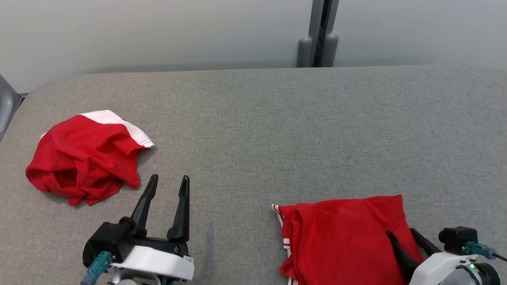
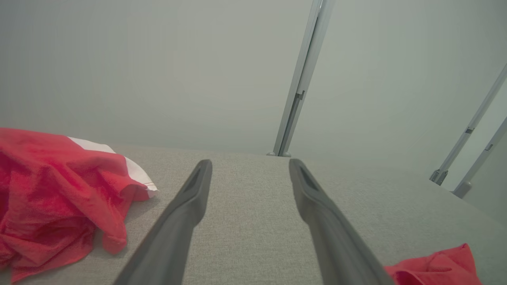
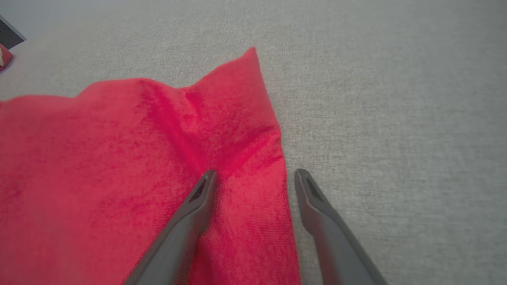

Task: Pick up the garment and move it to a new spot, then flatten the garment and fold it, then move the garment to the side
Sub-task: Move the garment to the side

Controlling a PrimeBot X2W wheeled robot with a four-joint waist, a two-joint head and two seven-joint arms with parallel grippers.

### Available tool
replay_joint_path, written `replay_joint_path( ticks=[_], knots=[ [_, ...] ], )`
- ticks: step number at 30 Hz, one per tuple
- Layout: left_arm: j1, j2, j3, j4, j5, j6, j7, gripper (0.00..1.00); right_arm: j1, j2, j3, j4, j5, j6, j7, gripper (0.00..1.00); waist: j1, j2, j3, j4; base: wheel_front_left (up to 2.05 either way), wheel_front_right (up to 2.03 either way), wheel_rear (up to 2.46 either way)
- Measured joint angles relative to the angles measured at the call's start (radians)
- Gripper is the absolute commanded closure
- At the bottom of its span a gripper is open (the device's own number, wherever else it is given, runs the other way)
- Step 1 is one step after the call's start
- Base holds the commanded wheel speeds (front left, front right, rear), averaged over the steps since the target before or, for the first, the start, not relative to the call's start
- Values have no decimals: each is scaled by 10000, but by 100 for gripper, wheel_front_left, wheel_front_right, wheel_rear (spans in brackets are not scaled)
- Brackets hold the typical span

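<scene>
Garment (image 1: 340, 233) edge lay inside the wide-open, empty right gripper (image 3: 255, 174); it likely needed to pinch all layers together. Left gripper (image 1: 169, 178) gaped empty.

I cannot read any words, numbers or signs here. The folded red garment (image 1: 340, 233) has white stripes along its edge, but no letters in view. The crumpled red garment (image 1: 83, 158) has a plain white band, and I can see no writing on it.
</scene>
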Motion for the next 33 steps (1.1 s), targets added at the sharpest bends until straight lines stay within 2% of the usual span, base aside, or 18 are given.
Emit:
replay_joint_path(
  ticks=[1, 9, 18, 24, 33],
  knots=[
    [-5, -4, -10, -6, -8, 0, 0, 0, -55, -61, 134, 23, 17, 0, -42, 100, 0, 0, 4, 14, 0, 0, 0],
    [-75, 4, -136, -127, 410, -77, 0, 0, -865, -460, 1045, 364, -240, 6, -407, 100, 0, 0, 139, -132, 0, 0, 0],
    [-674, 4, -566, -380, 886, -253, -2, 0, -2494, -1260, 1827, 742, -750, 6, -545, 100, 0, 0, 671, -783, 0, 0, 0],
    [-1480, -4, -1114, -435, 1379, -550, 0, 0, -4066, -2107, 2385, 1348, -1141, 6, -633, 100, 1, 0, 1595, -1446, 0, 0, 0],
    [-2503, -12, -1914, -548, 2176, -892, 0, 0, -6033, -2957, 2489, 2401, -1444, 6, -748, 100, 0, 0, 3307, -2375, 0, 0, 0]
  ],
)
